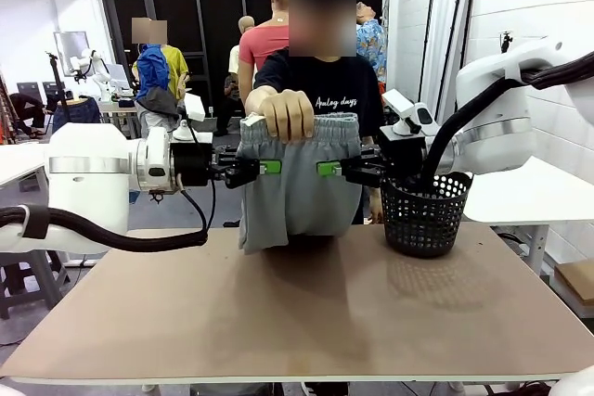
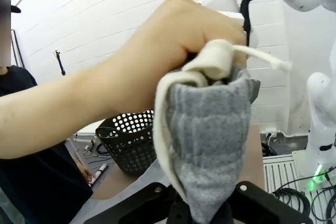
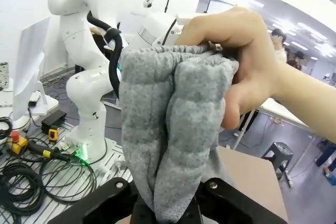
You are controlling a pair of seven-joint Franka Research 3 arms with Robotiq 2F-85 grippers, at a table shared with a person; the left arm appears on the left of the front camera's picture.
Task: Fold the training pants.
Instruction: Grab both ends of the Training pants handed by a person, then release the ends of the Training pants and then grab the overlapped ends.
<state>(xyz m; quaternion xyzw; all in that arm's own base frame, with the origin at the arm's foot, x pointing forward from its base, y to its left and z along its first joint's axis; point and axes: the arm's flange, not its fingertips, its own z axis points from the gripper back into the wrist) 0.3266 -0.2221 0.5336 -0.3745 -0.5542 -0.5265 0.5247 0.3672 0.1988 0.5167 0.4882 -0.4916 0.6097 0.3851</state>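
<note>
The light grey training pants [image 1: 302, 201] hang in the air over the far edge of the table [image 1: 297, 322], held up at the gathered waistband by a person's hand [image 1: 286, 115]. My left gripper [image 1: 269, 168] is shut on the pants' left side just below the waistband. My right gripper [image 1: 327, 170] is shut on the right side at the same height. In the left wrist view the grey fabric [image 2: 210, 145] runs down between my fingers, under the hand [image 2: 173, 51] and the white drawstring [image 2: 262, 59]. The right wrist view shows bunched fabric [image 3: 168, 129] pinched the same way below the hand [image 3: 247, 61].
A black perforated basket [image 1: 424, 212] stands on the table's far right, close behind my right gripper. The person stands at the far side behind the pants. The brown tabletop spreads wide in front. Cables and another arm's base [image 3: 89, 129] lie on a slotted metal platform.
</note>
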